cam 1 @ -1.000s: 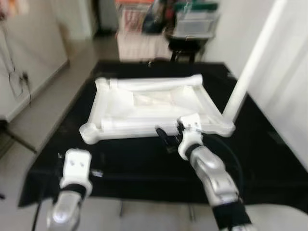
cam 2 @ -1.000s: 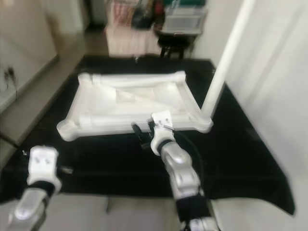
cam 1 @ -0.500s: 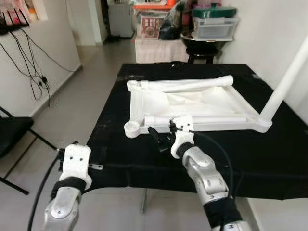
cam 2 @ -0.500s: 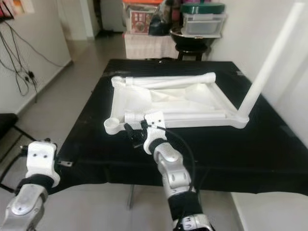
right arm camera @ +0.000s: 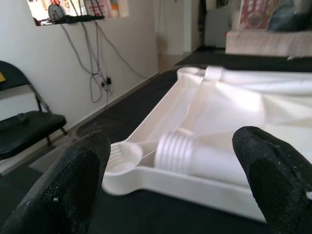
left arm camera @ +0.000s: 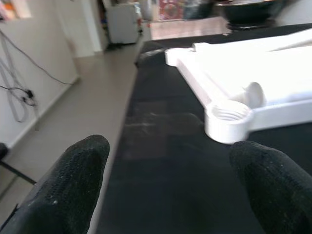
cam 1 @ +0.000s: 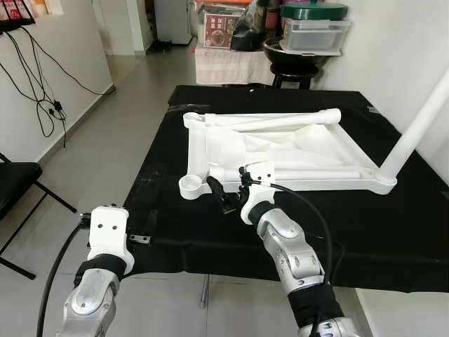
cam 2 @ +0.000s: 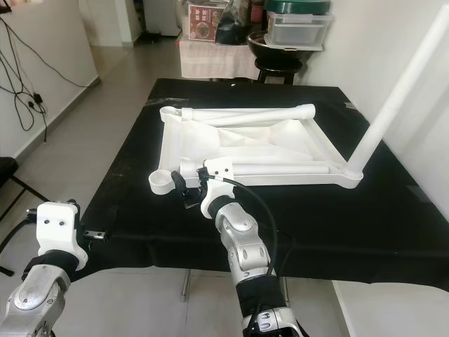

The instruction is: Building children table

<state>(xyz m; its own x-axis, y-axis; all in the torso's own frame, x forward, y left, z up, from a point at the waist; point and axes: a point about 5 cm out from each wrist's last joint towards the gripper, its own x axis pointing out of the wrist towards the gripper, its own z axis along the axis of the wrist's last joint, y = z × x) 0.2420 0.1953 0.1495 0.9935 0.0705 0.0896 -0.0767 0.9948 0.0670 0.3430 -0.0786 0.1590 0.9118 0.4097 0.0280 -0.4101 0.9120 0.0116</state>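
Black-covered counter (cam 1: 210, 232) in a tiled room held the upturned white plastic tabletop (cam 1: 280, 151), one leg (cam 1: 421, 119) screwed in at its near right corner, loose legs (cam 1: 280, 123) lying inside. Right tool (cam 1: 228, 196) hovered, fingers apart, beside the empty threaded socket (cam 1: 191, 186). Left tool (left arm camera: 165, 185) spread too, near the counter edge. Parts looked light, rigid, smooth; best gripped mid-leg.

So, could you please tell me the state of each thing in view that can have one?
Tabletop: lying upside down on the black table.
Upright leg: screwed into the near right corner, standing.
Near-left socket: empty, thread showing.
Loose legs: lying inside the tabletop.
Right claw: open, near the socket.
Left claw: open, holding nothing.
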